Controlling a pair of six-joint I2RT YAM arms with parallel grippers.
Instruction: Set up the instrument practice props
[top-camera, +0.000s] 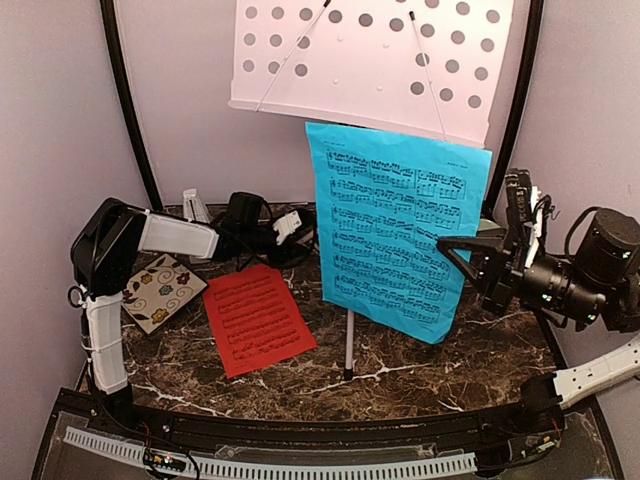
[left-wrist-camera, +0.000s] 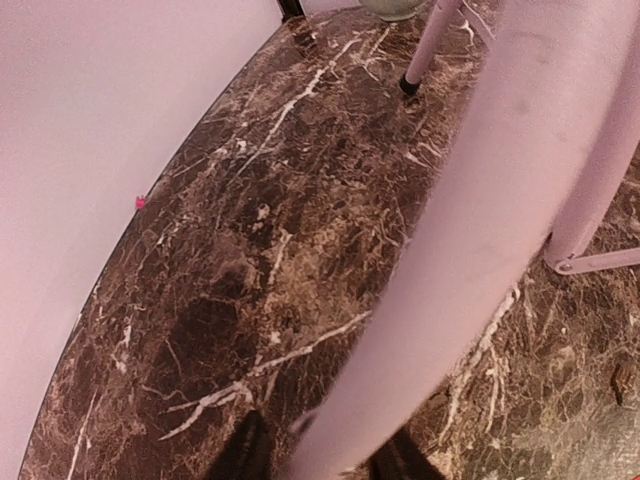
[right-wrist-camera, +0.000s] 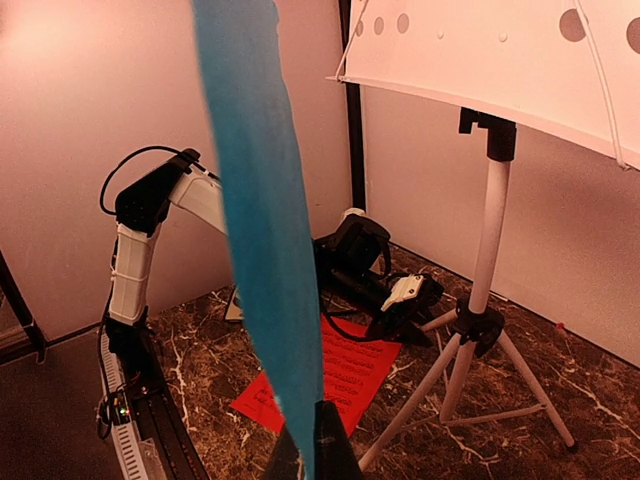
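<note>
Reaching low along the back of the bench (top-camera: 400, 365), the left arm bends sharply at the elbow and lays its forearm out flat, with the left claw (top-camera: 290, 225) down among the tripod legs of the white music stand (top-camera: 370, 50). The right arm comes in from the right at mid height. The right claw (top-camera: 447, 247) is clenched on the right edge of the blue sheet (top-camera: 395, 230), which hangs upright just under the stand's lip.

Only the left wrist view shows one pale tripod leg (left-wrist-camera: 470, 230) running between the left claw's dark fingertips (left-wrist-camera: 240, 455). They are cut off at the bottom edge, so I cannot tell whether they press on the leg or merely flank it. The right wrist view shows the blue sheet edge-on, pinched at the tips, and also the stand's pole and spread legs, which the sheet mostly hides from above.

The red sheet (top-camera: 258, 320) lies flat at front left, just beside the floral coaster (top-camera: 163, 292). The small metronome (top-camera: 195, 205) stands at back left, partly behind the left forearm.
</note>
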